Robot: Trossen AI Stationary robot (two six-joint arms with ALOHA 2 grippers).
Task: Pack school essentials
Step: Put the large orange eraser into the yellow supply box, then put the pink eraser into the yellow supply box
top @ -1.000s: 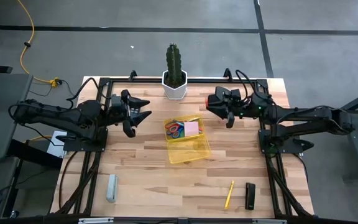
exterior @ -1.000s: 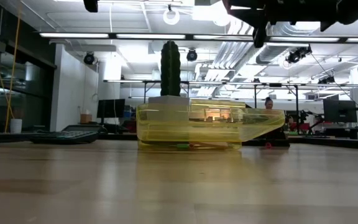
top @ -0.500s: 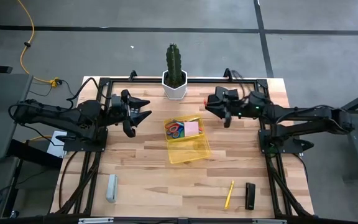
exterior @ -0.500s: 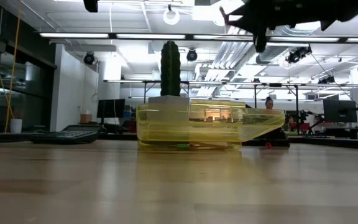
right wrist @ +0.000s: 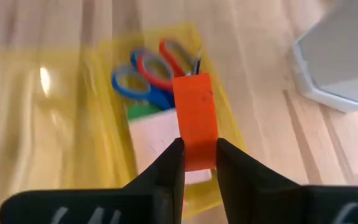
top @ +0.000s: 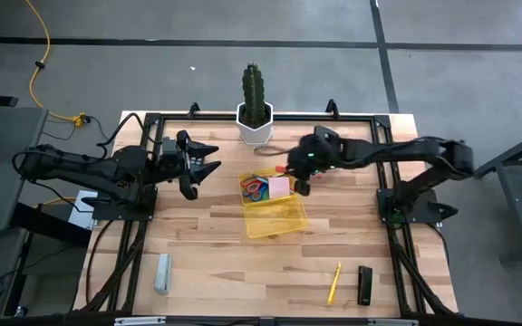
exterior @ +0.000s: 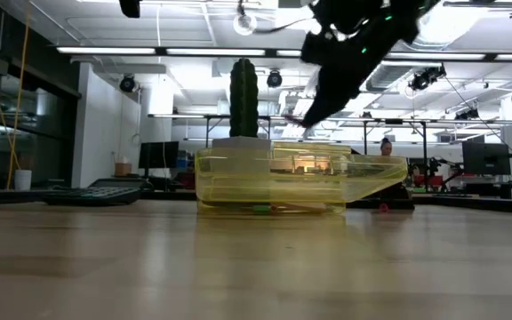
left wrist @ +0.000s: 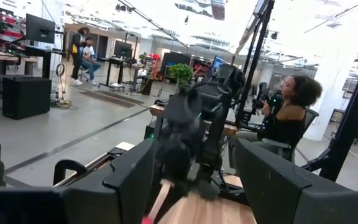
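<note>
Right tool (top: 294,172) sits over the far end of the yellow tray (top: 284,222), fingers pinched narrow on a flat orange-red piece (right wrist: 194,121). The piece sticks out past the fingertips, pointing at the tray, so it looks lined up for a drop inside rather than onto the desk (top: 216,254).

Already in the tray, at that same far end: blue-handled scissors (right wrist: 135,86), red-handled scissors (right wrist: 166,65) and the pink sticky-note pad (right wrist: 160,143), with a green bit just beside the pad. They crowd one end, leaving the near half bare for longer items.

Still out on the desk, well apart from the tray: yellow pencil (top: 333,282) beside the black calculator (top: 364,284), near the front edge on the right.

Left tool (top: 205,167) hangs spread wide and empty left of the tray, likely waiting clear of the right arm's path. Cactus pot (top: 254,127) stands behind the tray.
</note>
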